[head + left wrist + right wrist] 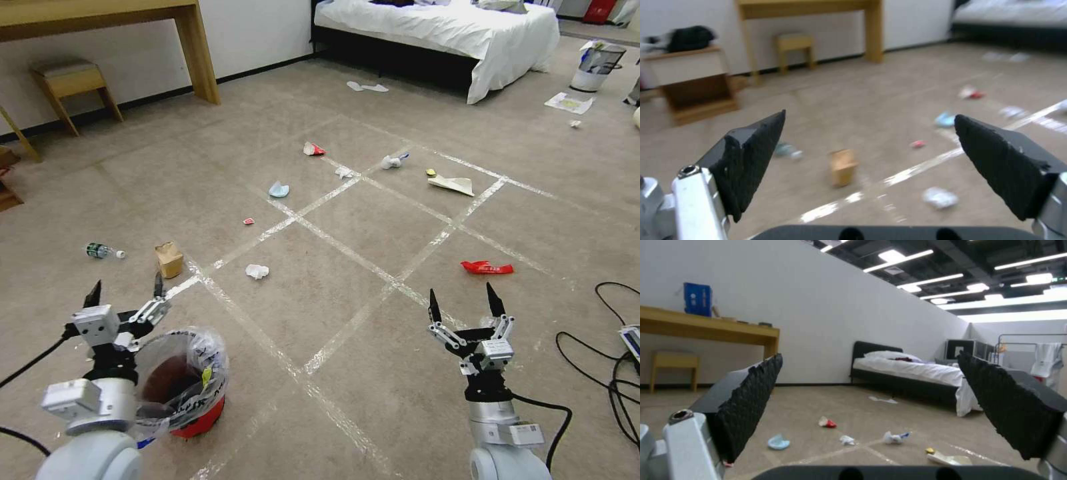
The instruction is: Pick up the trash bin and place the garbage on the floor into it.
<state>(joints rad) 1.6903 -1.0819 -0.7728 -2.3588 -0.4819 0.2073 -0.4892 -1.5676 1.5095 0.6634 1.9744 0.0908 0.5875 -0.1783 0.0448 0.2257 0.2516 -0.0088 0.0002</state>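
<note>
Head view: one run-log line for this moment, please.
left claw: open, above trash bin | right claw: open, empty | trash bin: on floor | garbage: scattered

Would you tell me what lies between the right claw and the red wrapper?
In the head view, bare carpet: the right claw, open, and the red wrapper have nothing between them.

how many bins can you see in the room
2. The red bin sits on the carpet by the left gripper; a taller white bin stands beside the bed.
</note>
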